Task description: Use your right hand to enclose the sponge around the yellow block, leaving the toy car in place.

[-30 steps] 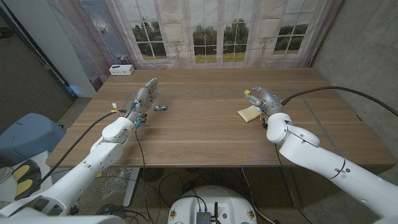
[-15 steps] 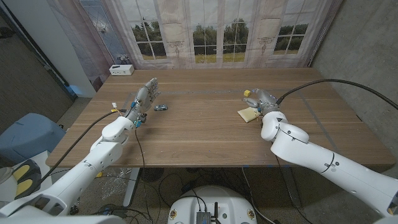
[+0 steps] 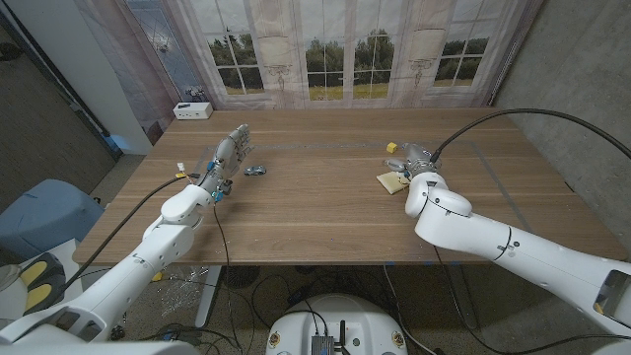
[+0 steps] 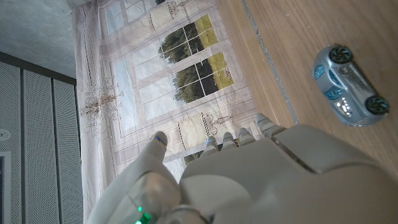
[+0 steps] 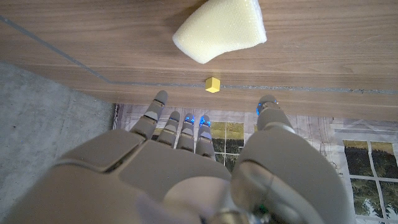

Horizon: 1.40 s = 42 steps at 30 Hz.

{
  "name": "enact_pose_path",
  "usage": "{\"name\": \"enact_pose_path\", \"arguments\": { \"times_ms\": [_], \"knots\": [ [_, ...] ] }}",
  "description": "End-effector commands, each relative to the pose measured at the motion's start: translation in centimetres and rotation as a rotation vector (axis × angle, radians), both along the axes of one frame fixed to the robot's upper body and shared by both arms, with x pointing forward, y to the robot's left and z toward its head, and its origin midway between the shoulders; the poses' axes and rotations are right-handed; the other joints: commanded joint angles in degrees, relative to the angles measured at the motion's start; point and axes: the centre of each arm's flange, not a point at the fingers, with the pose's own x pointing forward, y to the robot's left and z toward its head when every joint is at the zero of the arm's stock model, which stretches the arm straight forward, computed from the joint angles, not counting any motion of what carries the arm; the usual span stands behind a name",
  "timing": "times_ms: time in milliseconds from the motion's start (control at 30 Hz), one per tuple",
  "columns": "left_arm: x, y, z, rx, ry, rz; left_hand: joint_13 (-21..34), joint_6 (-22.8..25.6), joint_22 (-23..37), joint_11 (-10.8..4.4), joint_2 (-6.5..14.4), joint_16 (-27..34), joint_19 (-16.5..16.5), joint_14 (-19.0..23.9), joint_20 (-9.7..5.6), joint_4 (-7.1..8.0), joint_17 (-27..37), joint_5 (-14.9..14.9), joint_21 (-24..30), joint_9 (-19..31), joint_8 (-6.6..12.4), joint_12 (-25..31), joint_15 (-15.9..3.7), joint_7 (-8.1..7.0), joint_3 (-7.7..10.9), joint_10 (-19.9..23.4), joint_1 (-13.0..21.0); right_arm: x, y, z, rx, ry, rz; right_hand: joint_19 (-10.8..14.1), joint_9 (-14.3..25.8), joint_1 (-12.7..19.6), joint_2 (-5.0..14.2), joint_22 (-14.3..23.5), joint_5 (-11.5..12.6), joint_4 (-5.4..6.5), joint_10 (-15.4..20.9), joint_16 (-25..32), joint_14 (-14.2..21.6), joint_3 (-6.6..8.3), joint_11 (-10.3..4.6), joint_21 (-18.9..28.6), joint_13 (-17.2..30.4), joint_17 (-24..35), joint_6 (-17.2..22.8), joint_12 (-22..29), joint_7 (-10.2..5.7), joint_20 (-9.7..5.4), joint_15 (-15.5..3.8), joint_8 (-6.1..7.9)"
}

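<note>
A pale yellow sponge (image 3: 393, 179) lies on the wooden table (image 3: 315, 212) right of centre, one corner curled up in the right wrist view (image 5: 221, 34). The small yellow block (image 3: 391, 147) sits just beyond it (image 5: 212, 84), apart from the sponge. My right hand (image 3: 418, 159) hovers beside the sponge's right edge, fingers (image 5: 186, 124) spread and holding nothing. The light blue toy car (image 3: 255, 171) stands left of centre (image 4: 348, 93). My left hand (image 3: 232, 151) stands upright just left of the car, open, not touching it.
A white box (image 3: 192, 110) sits at the table's far left corner. A black cable (image 3: 493, 123) arcs over the right side of the table to my right arm. A window and curtains stand behind the table.
My right forearm has swung inward toward the table's middle, while the hand has stayed by the sponge. The sponge, block, car and left hand have not moved.
</note>
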Motion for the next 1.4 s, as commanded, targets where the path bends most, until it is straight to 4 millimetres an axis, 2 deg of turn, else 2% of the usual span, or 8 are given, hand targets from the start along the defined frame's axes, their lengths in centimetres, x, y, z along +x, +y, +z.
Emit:
{"name": "enact_pose_path", "arguments": {
  "times_ms": [33,1067,1233,1400],
  "knots": [
    [0.1,0.1,0.0,-0.005,0.001,0.003,0.2,0.2,0.1,0.08,0.1,0.3,-0.2,-0.9,0.34,-0.34,0.3,0.4,-0.2,0.1,0.21,0.3,0.42,0.13,0.09,-0.1,0.1,0.6,0.3,0.1,-0.050,0.043,-0.043,-0.1,0.2,0.0,-0.78,0.3,0.1,-0.28,-0.6,-0.3,-0.5,0.05,-0.26,-0.3,0.1,0.0,-0.6,-0.1,0.12,0.21,-0.13,0.02],
    [0.7,0.2,0.2,-0.003,0.016,0.009,0.2,0.2,0.1,0.11,0.1,0.2,-0.1,-1.0,0.31,-0.49,0.3,0.4,-0.4,0.1,0.15,0.2,0.43,0.14,-0.04,-0.1,0.1,2.9,1.1,0.0,-0.093,0.183,-0.097,-2.2,0.2,-0.1,-2.58,0.3,0.6,0.13,-2.8,-0.6,-3.5,-1.17,-0.30,-2.4,0.1,0.1,-2.0,0.0,0.06,0.19,0.39,0.28],
    [0.9,0.1,0.2,-0.005,0.020,0.008,0.2,0.2,0.1,0.12,0.2,0.2,-0.1,-1.0,0.29,-0.51,0.3,0.4,-0.4,0.1,0.15,0.2,0.38,0.19,-0.05,-0.1,0.1,3.1,1.2,0.1,-0.096,0.200,-0.090,-2.9,0.2,-0.7,-3.35,0.3,0.7,0.38,-3.4,-0.6,-4.1,-1.79,-0.16,-3.0,0.1,0.2,-2.7,0.0,-0.01,0.72,0.69,0.18],
    [0.9,0.2,0.2,-0.003,0.021,0.009,0.2,0.1,0.1,0.04,0.2,0.2,-0.1,-1.0,0.27,-0.53,0.3,0.4,-0.4,0.1,0.13,0.2,0.37,0.17,-0.06,-0.1,0.1,3.2,1.4,0.0,-0.108,0.211,-0.092,-3.3,0.2,-1.3,-3.99,0.4,0.7,0.63,-3.8,-0.5,-4.4,-2.36,-0.32,-3.4,0.1,0.2,-3.1,0.0,0.02,0.41,0.86,0.22]
  ]
}}
